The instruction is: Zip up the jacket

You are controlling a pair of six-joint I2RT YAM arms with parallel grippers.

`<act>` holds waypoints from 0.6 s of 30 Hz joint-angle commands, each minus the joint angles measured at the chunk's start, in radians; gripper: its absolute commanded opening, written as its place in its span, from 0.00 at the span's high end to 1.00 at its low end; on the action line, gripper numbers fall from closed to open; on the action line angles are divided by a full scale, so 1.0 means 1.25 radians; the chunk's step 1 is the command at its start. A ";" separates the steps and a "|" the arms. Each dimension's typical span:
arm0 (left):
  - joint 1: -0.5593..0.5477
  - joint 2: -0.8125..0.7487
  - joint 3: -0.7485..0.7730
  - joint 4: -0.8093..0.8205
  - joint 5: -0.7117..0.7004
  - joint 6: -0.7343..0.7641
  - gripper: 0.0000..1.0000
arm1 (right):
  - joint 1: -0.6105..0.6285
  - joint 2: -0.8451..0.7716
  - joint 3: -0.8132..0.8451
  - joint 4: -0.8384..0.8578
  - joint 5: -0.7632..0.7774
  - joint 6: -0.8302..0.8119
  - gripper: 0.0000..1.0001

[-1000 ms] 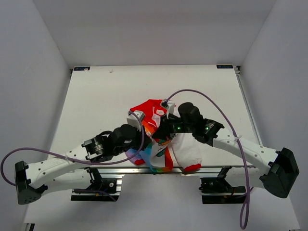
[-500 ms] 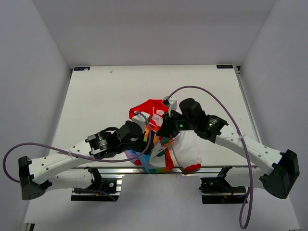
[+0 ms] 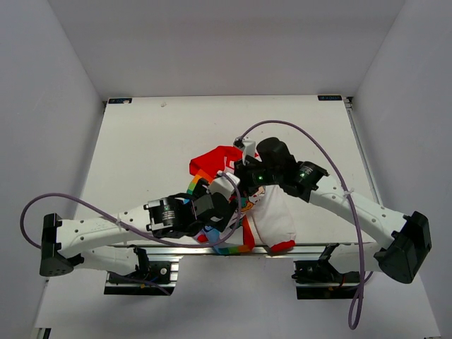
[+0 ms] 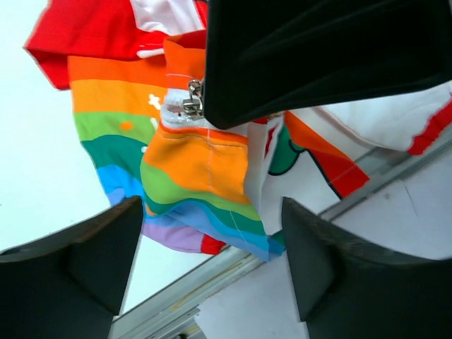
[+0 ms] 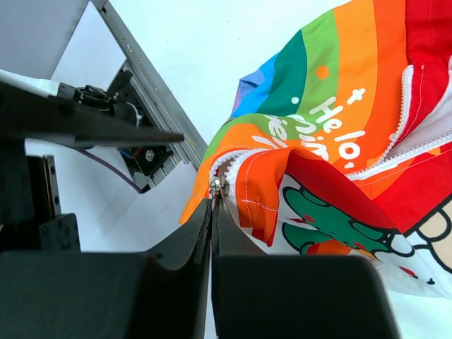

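The jacket (image 3: 274, 220) lies bunched near the table's front edge, its red hood (image 3: 214, 157) toward the back. Its rainbow hem (image 4: 201, 169) hangs raised. My right gripper (image 5: 213, 203) is shut on the metal zipper pull (image 5: 217, 188) at the bottom of the white zipper teeth (image 5: 406, 106). In the left wrist view the pull (image 4: 192, 99) shows under the right gripper's black fingers (image 4: 318, 56). My left gripper (image 4: 210, 212) stands open just below the hem, with nothing between its fingers (image 4: 99, 254). From above, the left gripper (image 3: 224, 206) sits close beside the right gripper (image 3: 244, 183).
An aluminium rail (image 3: 233, 250) runs along the table's front edge, right under the jacket and my left gripper. The white table (image 3: 141, 141) stretches back to grey walls. Purple cables (image 3: 318, 152) loop over both arms.
My left gripper has opened and let go of the jacket, and it has turned nearly in place. The right gripper has stayed shut on the zipper pull.
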 commanded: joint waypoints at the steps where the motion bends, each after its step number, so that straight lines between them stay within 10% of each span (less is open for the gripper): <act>1: -0.022 0.013 0.041 -0.009 -0.137 0.007 0.17 | -0.001 0.003 0.043 0.005 -0.022 0.023 1.00; 11: -0.044 0.125 0.079 -0.050 -0.251 -0.016 0.33 | -0.002 0.016 0.062 0.014 -0.061 0.035 1.00; 18: -0.053 0.088 0.064 0.034 -0.278 0.004 0.61 | -0.002 0.020 0.049 0.029 -0.057 0.051 1.00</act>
